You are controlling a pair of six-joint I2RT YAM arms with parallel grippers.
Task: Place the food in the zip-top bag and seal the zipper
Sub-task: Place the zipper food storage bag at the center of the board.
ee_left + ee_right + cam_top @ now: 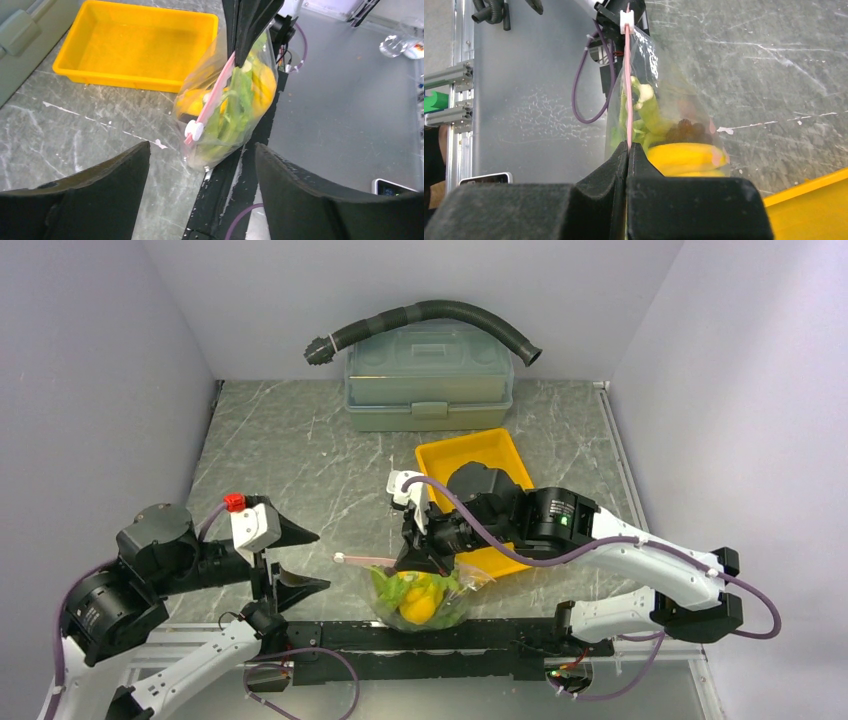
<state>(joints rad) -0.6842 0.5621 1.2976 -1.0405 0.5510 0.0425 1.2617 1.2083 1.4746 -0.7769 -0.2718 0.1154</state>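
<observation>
Right gripper (628,146) clamped partway along zipper (627,90) — bag (186,102) upright at near edge of table (300,440), food (260,90) inside. Left gripper (305,560) spread wide, empty, nearby. Probably floppy, slick, bottom-heavy — take hold on stiffer strip near slider (194,131).

The clear bag (428,592) stands upright at the near middle of the table (300,460), bulging with food (420,605): yellow bananas (684,155), green pieces (235,110) and dark grapes (684,131). Its pink zipper (216,92) runs along the top, with the white slider (194,131) at the left end and the middle pinched in the right gripper (628,150).
</observation>
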